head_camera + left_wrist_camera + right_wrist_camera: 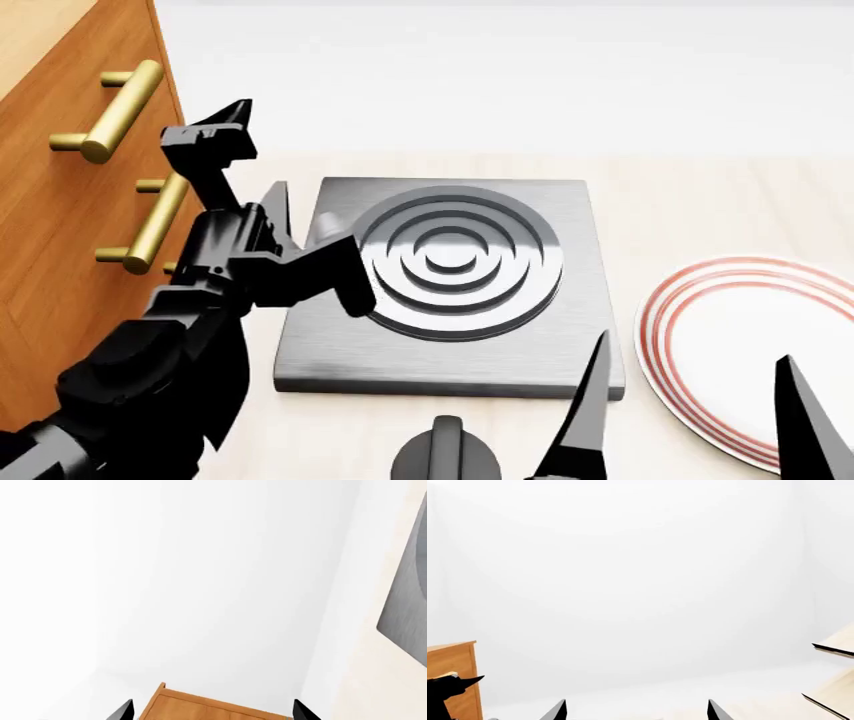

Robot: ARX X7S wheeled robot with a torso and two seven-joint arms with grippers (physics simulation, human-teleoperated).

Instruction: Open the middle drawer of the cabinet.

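Observation:
The orange-brown cabinet (60, 180) fills the left edge of the head view, its drawer fronts flush. Two brass bar handles show. The lower one (151, 226) is on the middle drawer (67, 235); the arm hides what lies below it. My left gripper (262, 148) is open and points upward just right of that handle, apart from it. In the left wrist view, a corner of the cabinet (200, 707) lies between the spread tips of the left gripper (213, 711). My right gripper (691, 365) is open and empty at the near right. The right wrist view shows the right gripper (637, 711) and the cabinet (454, 675).
A grey square hob (454, 270) with concentric rings lies on the pale counter beside the cabinet. A white plate (747, 350) with red rings sits to its right. A dark rounded knob (447, 455) shows at the bottom edge. Pale wooden slats (835, 652) edge the right wrist view.

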